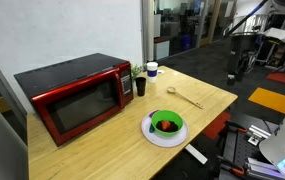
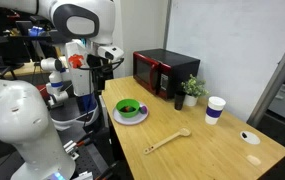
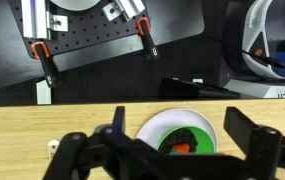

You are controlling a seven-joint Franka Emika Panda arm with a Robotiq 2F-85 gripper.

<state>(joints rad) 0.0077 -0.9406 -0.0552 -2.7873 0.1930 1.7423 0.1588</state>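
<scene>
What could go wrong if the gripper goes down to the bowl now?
1. The plate lies close to the edge of the table. A push from the open gripper could slide it off.
2. The bowl stands loose on the plate, with something red and dark inside. A grip on one side of its rim may tip it and spill that.

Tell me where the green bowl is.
In an exterior view the green bowl sits on a white plate at the near edge of the table, right of the red microwave, with the wooden spoon just behind it.
</scene>
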